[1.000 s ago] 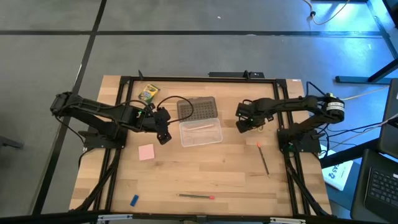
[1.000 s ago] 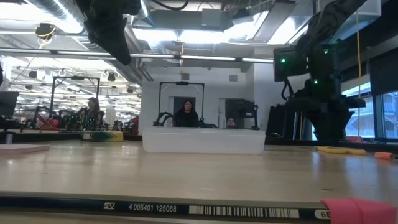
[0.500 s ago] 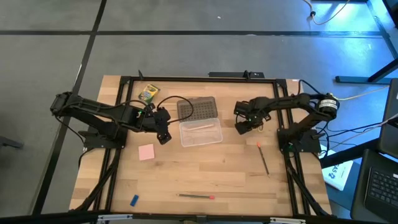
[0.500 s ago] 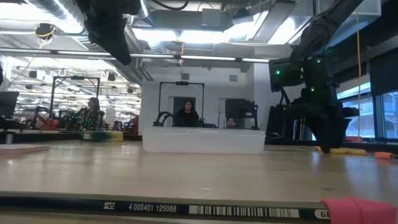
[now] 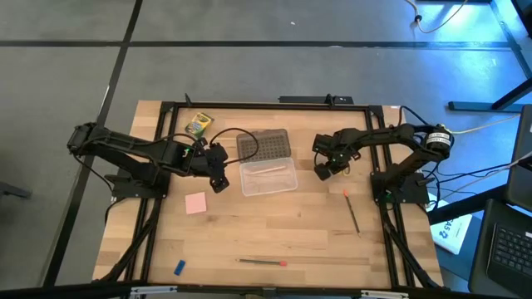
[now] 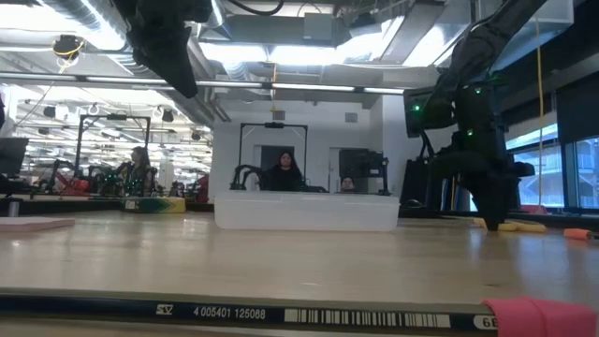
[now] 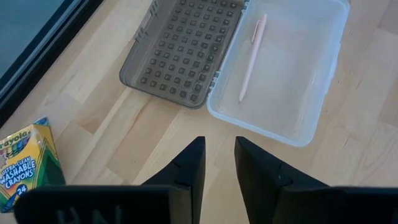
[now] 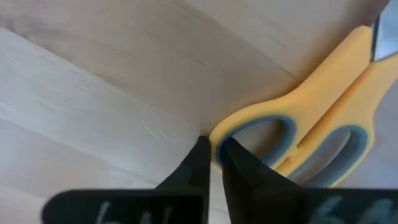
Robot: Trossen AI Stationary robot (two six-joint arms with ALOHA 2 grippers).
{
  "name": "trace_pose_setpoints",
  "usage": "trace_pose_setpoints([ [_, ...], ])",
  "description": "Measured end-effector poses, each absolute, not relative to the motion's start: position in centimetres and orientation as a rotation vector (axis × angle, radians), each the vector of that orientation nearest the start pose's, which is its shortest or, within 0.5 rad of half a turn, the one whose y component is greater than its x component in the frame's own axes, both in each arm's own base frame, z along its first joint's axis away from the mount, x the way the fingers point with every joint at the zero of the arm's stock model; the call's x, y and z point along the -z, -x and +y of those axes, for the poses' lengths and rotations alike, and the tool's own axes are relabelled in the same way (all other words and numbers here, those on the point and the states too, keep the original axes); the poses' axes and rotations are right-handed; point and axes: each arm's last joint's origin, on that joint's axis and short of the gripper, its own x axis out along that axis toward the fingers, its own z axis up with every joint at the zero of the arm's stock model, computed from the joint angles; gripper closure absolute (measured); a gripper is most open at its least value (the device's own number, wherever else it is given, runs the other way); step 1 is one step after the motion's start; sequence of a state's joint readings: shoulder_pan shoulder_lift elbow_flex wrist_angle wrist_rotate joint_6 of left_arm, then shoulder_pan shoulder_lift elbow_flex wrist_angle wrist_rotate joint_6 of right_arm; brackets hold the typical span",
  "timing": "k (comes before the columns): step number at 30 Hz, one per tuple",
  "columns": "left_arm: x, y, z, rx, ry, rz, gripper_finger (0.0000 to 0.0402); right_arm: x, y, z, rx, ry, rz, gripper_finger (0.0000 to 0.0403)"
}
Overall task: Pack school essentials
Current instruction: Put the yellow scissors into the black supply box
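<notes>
On the counter: we see a wooden top [image 5: 274, 224] with two dark arms reaching inward across it.
Right pincer: we find the right pincer [image 8: 212, 149] down at the counter, its fingers pinched narrow on the rim of one handle loop of the yellow-handled scissors [image 8: 311, 124]; in the overhead view it sits right of the clear case [image 5: 326, 169].
Scissors: we see them lying flat on the wood near the right arm, the yellow handles lined in grey.
Left pincer: we find the left pincer [image 7: 219, 163] above the counter, just left of the case, fingers nearly together with a slim gap and nothing between them.
Clear case: we see it open at mid-counter [image 5: 268, 177], its grey studded lid [image 7: 186, 53] folded back flat on the wood, one pale pink pen [image 7: 252, 59] lying inside.
Crayon box: we see the green-yellow box [image 5: 198, 124] near the far left corner, well apart from the case.
Notepad: we see the pink square pad [image 5: 195, 203] on the wood below the left pincer.
Pencils: we see one [image 5: 352, 209] on the right side below the right pincer, another [image 5: 262, 262] along the near edge.
Eraser: we see the tiny blue piece [image 5: 179, 267] at the near left.
Beyond the counter: we see people [image 6: 281, 173] seated far off in the room.
</notes>
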State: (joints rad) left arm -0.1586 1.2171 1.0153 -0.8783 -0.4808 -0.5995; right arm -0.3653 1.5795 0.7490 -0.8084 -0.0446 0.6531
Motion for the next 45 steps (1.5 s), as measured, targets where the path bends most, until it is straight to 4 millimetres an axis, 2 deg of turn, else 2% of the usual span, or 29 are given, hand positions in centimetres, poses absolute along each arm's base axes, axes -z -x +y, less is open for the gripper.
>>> trace_pose_setpoints([
  [11,-27.8,-22.4,-2.2,-0.579,0.201,0.895,0.0321,-13.2,-21.5,-6.9,0.745,-0.661,1.5,0.0379],
  [21,-27.8,-22.4,-2.2,-0.579,0.201,0.894,0.0321,-15.0,-22.5,-5.0,0.691,-0.559,1.463,0.038],
  [31,-27.8,-22.4,-2.2,-0.58,0.202,0.894,0.0321,-18.8,-25.0,-3.2,0.504,-0.398,1.455,0.038],
  [39,-27.8,-22.4,-2.2,-0.58,0.203,0.894,0.0321,-22.7,-27.6,-1.4,0.297,-0.198,1.355,0.0378],
  [45,-27.8,-22.4,-2.2,-0.578,0.208,0.895,0.0321,-23.4,-29.9,0.2,0.115,0.001,1.328,0.0377],
])
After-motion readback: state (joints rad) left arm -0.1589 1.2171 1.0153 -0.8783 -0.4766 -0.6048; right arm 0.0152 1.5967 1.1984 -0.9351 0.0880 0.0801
